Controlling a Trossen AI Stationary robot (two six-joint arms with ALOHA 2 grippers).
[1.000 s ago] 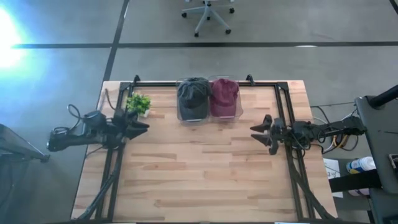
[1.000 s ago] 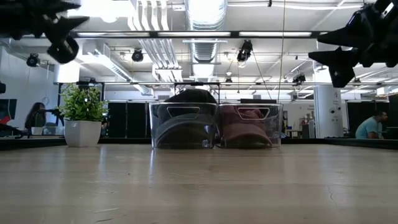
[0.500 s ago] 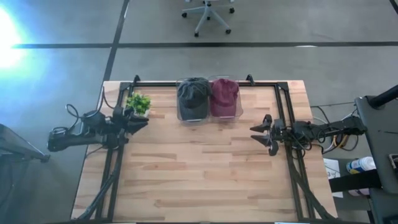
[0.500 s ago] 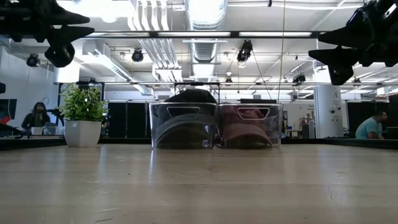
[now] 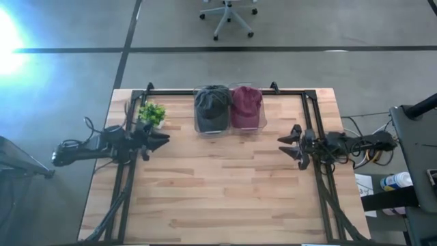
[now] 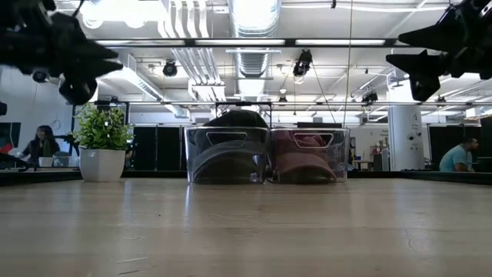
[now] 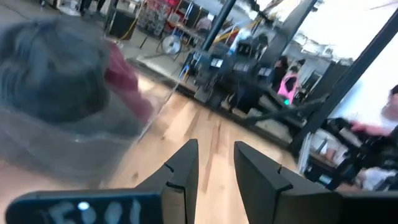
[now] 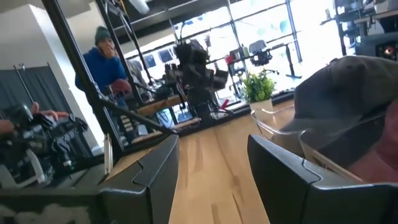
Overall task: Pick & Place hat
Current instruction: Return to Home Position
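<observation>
A grey hat (image 5: 212, 102) and a maroon hat (image 5: 246, 104) each lie in a clear bin at the table's far middle; in the low view the bins (image 6: 227, 154) (image 6: 309, 154) stand side by side. My left gripper (image 5: 162, 140) hovers open above the table's left side, pointing level toward the right, with nothing between its fingers (image 7: 216, 146). My right gripper (image 5: 283, 145) hovers open above the right side, pointing level toward the left, also with nothing in it (image 8: 214, 140). Both hang high above the tabletop in the low view (image 6: 100, 65) (image 6: 407, 65).
A small potted plant (image 5: 151, 113) stands at the far left, just beyond my left gripper. Black frame rails (image 5: 311, 123) run along the table's left, right and far sides. Bare wood (image 5: 218, 184) spreads between the arms. People sit in the room behind.
My left gripper has sunk a little and tipped, its tips edging toward the table's right. The hats and bins have not moved.
</observation>
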